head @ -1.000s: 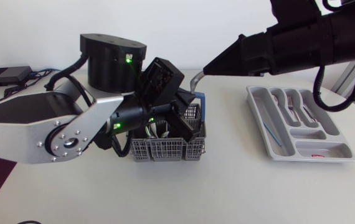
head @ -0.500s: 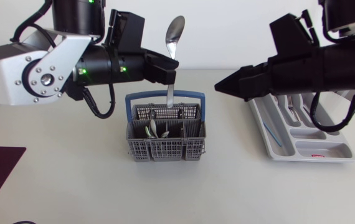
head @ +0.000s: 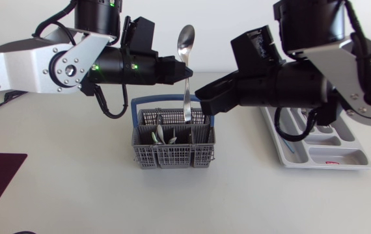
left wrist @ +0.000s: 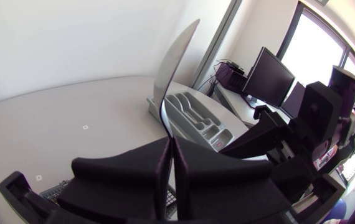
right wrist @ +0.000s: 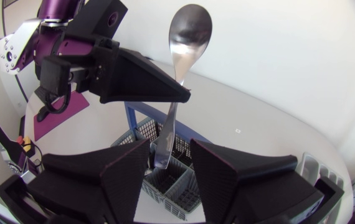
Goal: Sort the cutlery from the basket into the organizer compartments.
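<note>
Spoon (head: 185, 45) stays pinched in the left tool (head: 183, 71) above the basket (head: 172, 155); the right tool (right wrist: 168, 157), open, is nearing its handle, so a handover looks next

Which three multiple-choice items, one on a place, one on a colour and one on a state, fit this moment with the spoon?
1. Where is the spoon?
A) lying in the organizer
B) held upright above the basket
C) flat on the table

2. What colour is the basket's handle?
A) blue
B) red
C) yellow

3. How is the left pincer?
A) open and empty
B) shut on the spoon
C) shut on a fork

Answers:
1 B: the bowl points up and the stem's end hangs over the basket.
2 A: a blue bail arches over the grey basket.
3 B: the left wrist view shows it clamping the stem from both sides.
</note>
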